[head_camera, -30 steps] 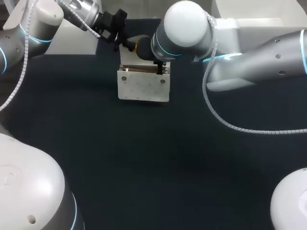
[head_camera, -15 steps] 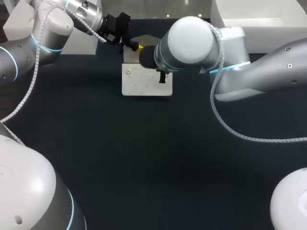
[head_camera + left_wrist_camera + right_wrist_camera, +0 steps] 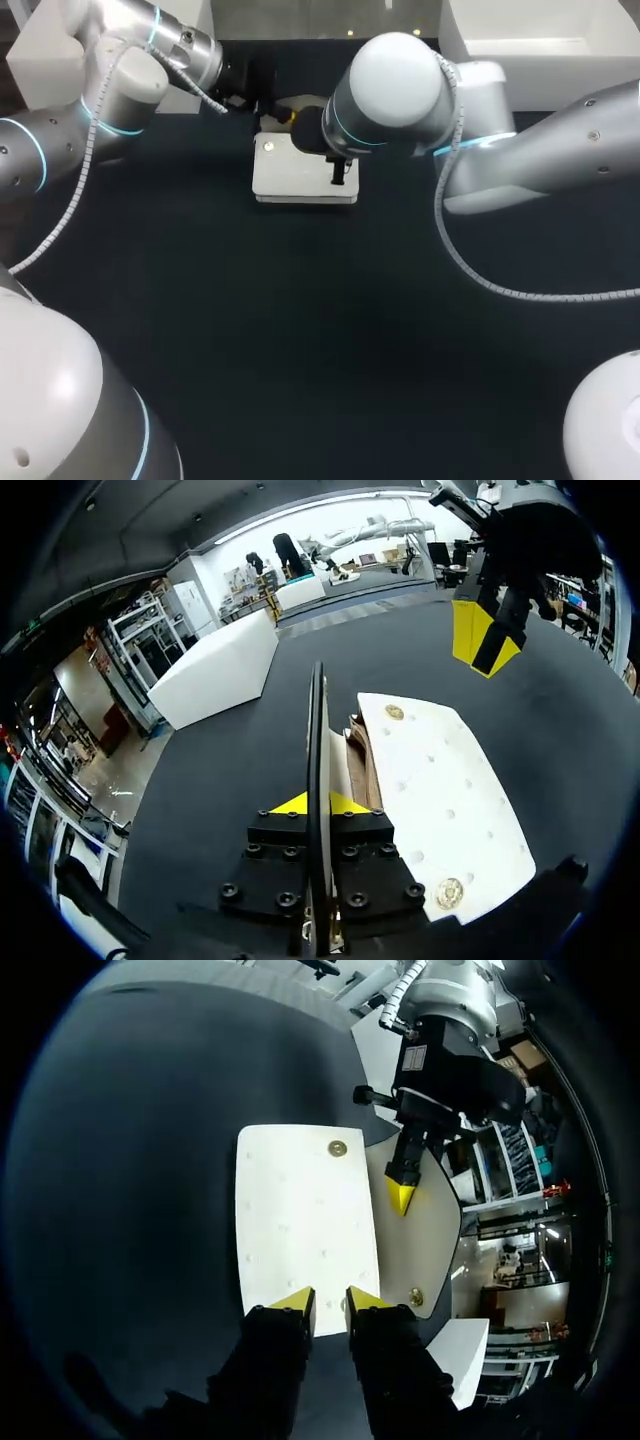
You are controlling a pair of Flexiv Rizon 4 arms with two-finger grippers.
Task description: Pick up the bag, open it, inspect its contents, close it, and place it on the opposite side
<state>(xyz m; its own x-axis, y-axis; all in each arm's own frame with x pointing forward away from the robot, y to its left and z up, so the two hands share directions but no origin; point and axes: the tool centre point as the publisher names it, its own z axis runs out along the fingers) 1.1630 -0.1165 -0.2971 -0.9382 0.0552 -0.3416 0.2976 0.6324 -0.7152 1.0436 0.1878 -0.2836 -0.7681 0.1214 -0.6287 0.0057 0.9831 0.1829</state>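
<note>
A dark, matte table [image 3: 300, 330] fills the scene, with a white block [image 3: 220, 670] sitting on it off to one side. A small white bag [image 3: 295, 180] lies flat near the middle of the table's far edge. Its pale front panel faces up, and a brass stud [image 3: 449, 892] shows at a corner.

The left arm [image 3: 90, 110] comes in from the far left. The left gripper [image 3: 320, 802] is pinched closed on the bag's flap [image 3: 420, 1250]. From that wrist, the flap appears as a thin sheet standing on edge between the two yellow tips. Beside it a narrow strip of brownish lining shows.

The right arm [image 3: 540, 160] reaches in from the right, past the middle. The right gripper [image 3: 330, 1300] sits at the edge of the bag's white panel, at the opposite end from the left one. I cannot tell whether it has hold of the panel or only rests at its rim.

From above, the right arm's large white joint covers the bag's far right part and most of the right gripper. The left gripper is dark against the dark table there and hard to make out. Nothing inside the bag can be seen.
</note>
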